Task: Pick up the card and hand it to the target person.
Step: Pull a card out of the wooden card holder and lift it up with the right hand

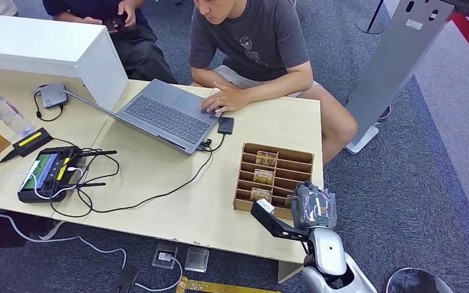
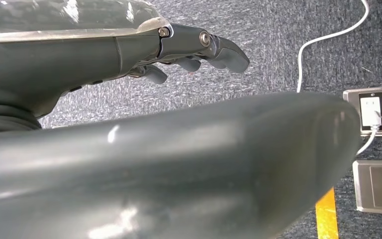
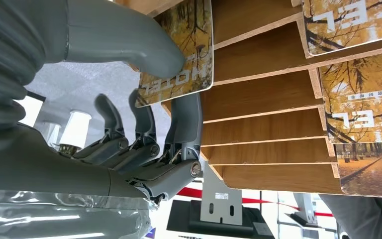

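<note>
Grey carpet surrounds a pale wooden table (image 1: 159,213) where a seated person (image 1: 250,43) in a grey T-shirt rests a hand on an open laptop (image 1: 162,116), w/ a small black cabled device just beside it at 3 o'clock. At the table's 4 o'clock corner sits a slatted wooden card rack (image 1: 275,174) holding several autumn-print cards. Robot's right hand (image 1: 313,206) is at the rack's near right corner; seen from the right wrist, its thick thumb and a dark finger (image 3: 185,119) pinch one card (image 3: 179,55) at the rack's edge, other fingers curled loosely apart below. Whether the card is clear of its slot can't be told. More cards (image 3: 358,107) stand in the neighbouring slots.

Left hand (image 2: 199,50) hangs over the carpet, fingers (image 2: 229,52) lightly bent, apart, holding nothing; a white cable (image 2: 323,42) and a floor socket (image 2: 375,109) lie beyond it.

Toward 9 o'clock on the table: a handheld controller (image 1: 46,174) amid black cables, a water bottle (image 1: 6,113), a white box (image 1: 43,49). A second person (image 1: 116,24) sits at 12 o'clock, and a grey stand (image 1: 397,67) rises at 2 o'clock.
</note>
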### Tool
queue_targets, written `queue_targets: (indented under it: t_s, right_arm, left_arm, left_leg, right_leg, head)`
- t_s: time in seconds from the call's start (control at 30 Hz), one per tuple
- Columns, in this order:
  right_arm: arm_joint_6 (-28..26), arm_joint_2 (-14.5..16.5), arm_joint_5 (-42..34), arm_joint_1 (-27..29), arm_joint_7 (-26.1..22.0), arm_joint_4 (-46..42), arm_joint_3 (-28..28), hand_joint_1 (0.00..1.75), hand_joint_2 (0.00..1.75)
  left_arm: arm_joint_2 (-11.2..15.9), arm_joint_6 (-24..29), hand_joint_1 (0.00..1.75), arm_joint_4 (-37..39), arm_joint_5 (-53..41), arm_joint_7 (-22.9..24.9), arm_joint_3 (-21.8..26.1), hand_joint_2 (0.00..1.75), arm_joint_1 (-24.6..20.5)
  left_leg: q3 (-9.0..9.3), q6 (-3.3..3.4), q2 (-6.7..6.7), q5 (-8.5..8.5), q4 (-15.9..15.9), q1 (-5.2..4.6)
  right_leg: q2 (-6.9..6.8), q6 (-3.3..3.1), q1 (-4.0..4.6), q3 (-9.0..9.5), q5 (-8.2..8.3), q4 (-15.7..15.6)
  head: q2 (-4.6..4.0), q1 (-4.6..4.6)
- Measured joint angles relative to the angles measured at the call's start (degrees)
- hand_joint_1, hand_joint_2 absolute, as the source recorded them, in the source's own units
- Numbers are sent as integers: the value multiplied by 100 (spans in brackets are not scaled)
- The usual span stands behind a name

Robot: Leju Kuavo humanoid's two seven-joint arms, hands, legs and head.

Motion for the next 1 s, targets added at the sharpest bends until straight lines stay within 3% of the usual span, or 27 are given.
queue_targets:
  t_s: [0.3,0.67,0.8,1.0]
  right_arm:
    - [-36,0,46,10,1,0,7,154,175]
    - [-44,-9,92,56,26,-267,12,152,175]
    - [-44,-22,131,52,26,-464,10,142,175]
    - [-50,-51,204,30,26,-746,-2,146,175]
  left_arm:
    - [7,0,0,0,0,-17,12,0,0]
    - [14,-14,0,0,0,-35,16,0,2]
    - [15,-32,0,0,0,-66,16,0,2]
    - [15,-52,0,0,0,-70,16,0,2]
  left_leg:
    - [2,0,0,0,0,0]
    - [-2,0,-1,0,0,0]
    - [-2,0,-1,0,0,0]
    - [-2,0,-1,0,0,0]
  right_leg:
    - [0,0,0,2,0,0]
    - [0,0,0,-1,0,0]
    - [0,0,0,-1,0,0]
    - [0,0,0,-1,0,0]
  head:
    - [0,1]
    - [0,-3]
    - [0,-1]
    - [0,2]
